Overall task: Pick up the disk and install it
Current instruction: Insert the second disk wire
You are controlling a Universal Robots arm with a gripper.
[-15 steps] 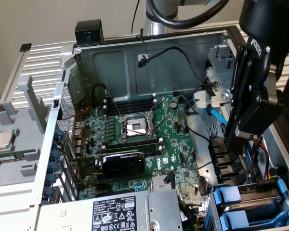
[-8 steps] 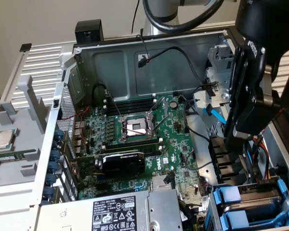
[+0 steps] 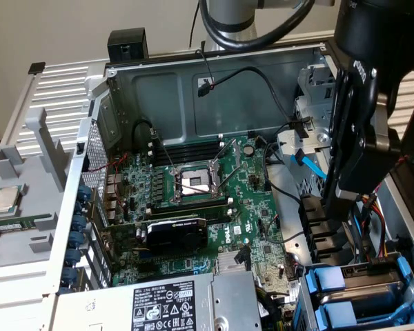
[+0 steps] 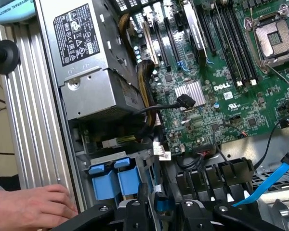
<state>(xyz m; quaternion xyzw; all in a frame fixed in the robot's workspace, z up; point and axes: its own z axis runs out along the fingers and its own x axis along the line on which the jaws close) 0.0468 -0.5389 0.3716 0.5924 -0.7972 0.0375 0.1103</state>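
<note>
Open-sided Dell tower: hung gripper (image 4: 164, 211) just above drive bay, disk (image 4: 111, 180) in blue carrier beside power supply (image 4: 94, 72). Couldn't tell jaws' state. Needed squaring to bay rails, minding person's hand (image 4: 31, 207).

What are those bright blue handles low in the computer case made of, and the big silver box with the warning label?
The blue handles look like moulded plastic: even colour, a soft sheen, rounded edges. They seem to belong to drive carriers in the bay. The silver box looks like bare sheet metal, probably steel: dull grey with folded edges and a screw in its face. Its label looks like printed paper or film.
</note>
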